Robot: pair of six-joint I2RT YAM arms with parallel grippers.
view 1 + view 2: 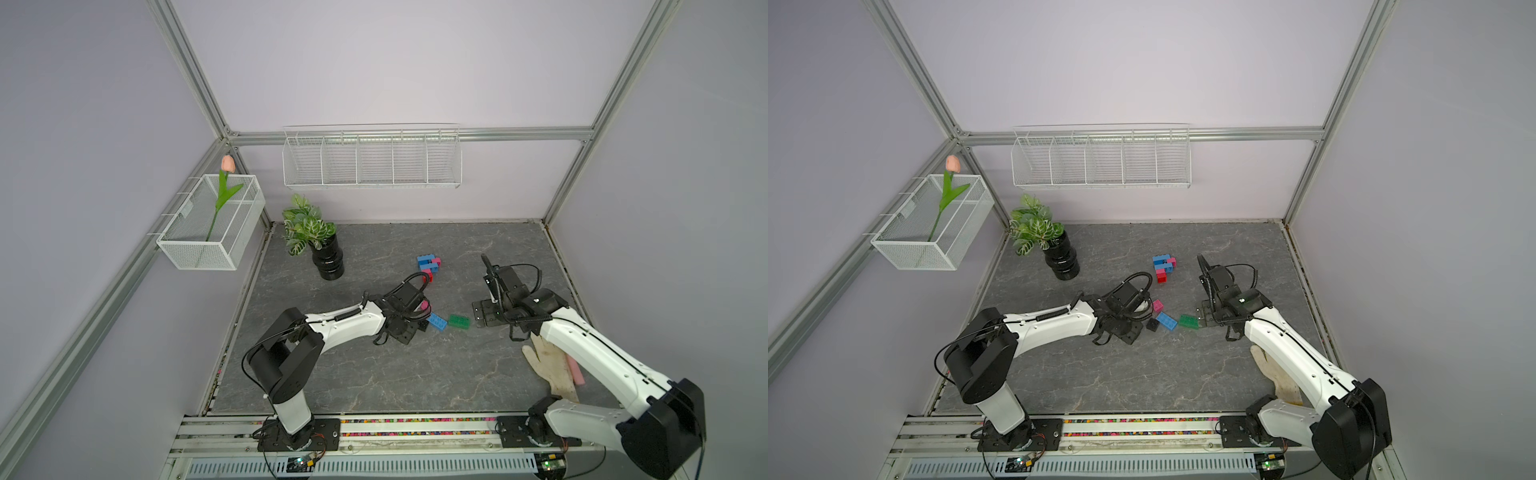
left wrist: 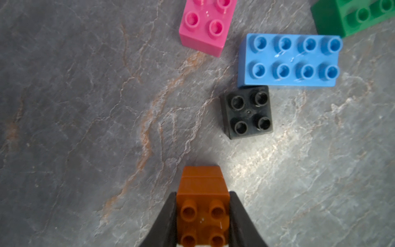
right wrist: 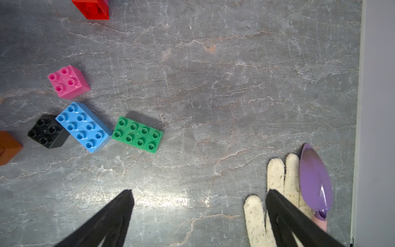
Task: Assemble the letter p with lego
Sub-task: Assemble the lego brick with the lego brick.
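A grey marble-patterned tabletop holds the lego mid-table. The right gripper hangs spread and empty. The left gripper pinches an orange square studded brick by its flat sides. Behind stands a started stack of blue, pink and red bricks. Loose nearby lie a green oblong brick, a light-blue oblong brick, a pink square brick and a black square brick. They look light, rigid and slick, so opposite flat walls seem the best hold.
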